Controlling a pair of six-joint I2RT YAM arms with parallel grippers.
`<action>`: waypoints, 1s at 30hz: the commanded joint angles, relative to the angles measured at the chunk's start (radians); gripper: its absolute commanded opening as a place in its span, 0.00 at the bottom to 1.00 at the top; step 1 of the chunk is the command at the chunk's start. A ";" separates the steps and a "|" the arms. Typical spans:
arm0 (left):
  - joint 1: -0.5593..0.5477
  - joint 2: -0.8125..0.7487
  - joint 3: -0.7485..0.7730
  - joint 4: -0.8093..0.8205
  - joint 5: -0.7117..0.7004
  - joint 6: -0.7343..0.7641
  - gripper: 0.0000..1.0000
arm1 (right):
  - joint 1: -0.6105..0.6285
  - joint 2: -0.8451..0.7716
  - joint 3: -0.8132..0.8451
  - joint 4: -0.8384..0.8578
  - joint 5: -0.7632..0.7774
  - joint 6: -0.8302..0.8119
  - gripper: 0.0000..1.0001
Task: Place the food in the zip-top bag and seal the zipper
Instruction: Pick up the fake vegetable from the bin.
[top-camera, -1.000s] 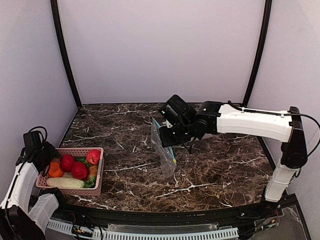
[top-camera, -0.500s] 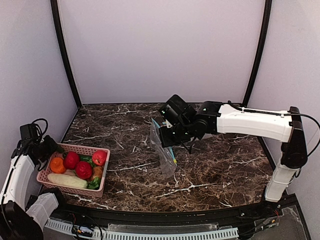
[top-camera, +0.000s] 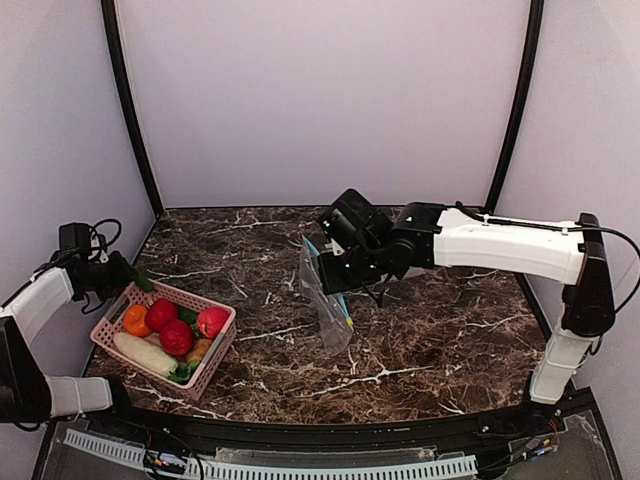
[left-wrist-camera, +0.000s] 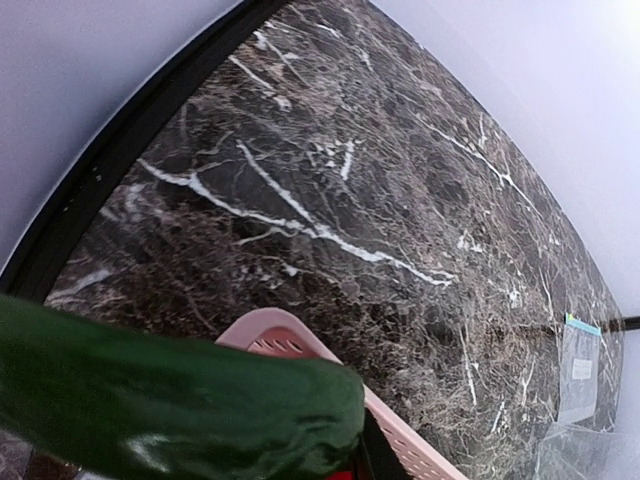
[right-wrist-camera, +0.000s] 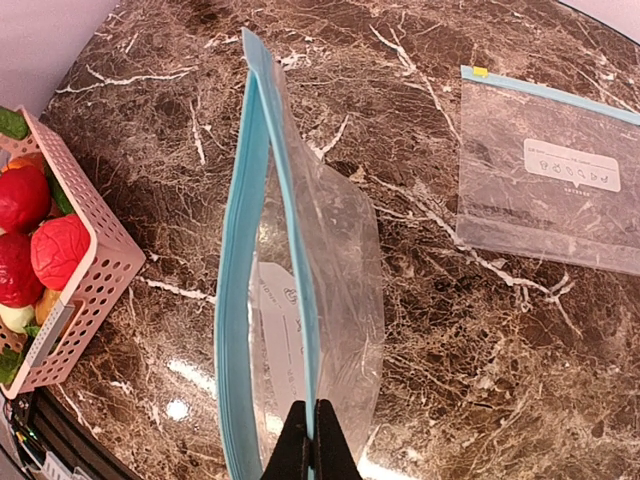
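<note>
My right gripper (top-camera: 338, 283) (right-wrist-camera: 313, 440) is shut on one lip of the zip-top bag (top-camera: 325, 300) (right-wrist-camera: 335, 290) and holds it upright above mid-table. The bag's mouth gapes between the two sides of the teal zipper (right-wrist-camera: 232, 300). At the far left, my left gripper (top-camera: 118, 277) is shut on a dark green piece of food (top-camera: 142, 283) (left-wrist-camera: 170, 400) just above the far corner of the pink basket (top-camera: 222, 345) (left-wrist-camera: 285, 335). That piece hides the fingers in the left wrist view. More food lies in the basket: red round pieces (top-camera: 176, 336), an orange one (top-camera: 135, 320), a long pale one (top-camera: 145, 353).
A second clear bag (right-wrist-camera: 550, 190) (left-wrist-camera: 580, 370) lies flat on the marble table to the right of the held bag. Black frame posts and grey walls close in the table's back and sides. The basket stands near the front left edge.
My left gripper has risen and moved away from the near edge with the green piece. The basket has slid right and turned. The right arm and the bag have not moved.
</note>
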 joint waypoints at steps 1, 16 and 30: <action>-0.080 0.087 0.096 0.062 0.009 0.027 0.08 | -0.004 -0.018 -0.014 0.035 -0.002 0.003 0.00; -0.247 0.114 0.464 -0.179 0.117 0.216 0.08 | -0.026 -0.047 -0.013 0.033 0.003 -0.020 0.00; -0.702 -0.072 0.386 0.024 0.167 -0.078 0.09 | -0.039 -0.047 0.005 0.086 -0.090 -0.037 0.00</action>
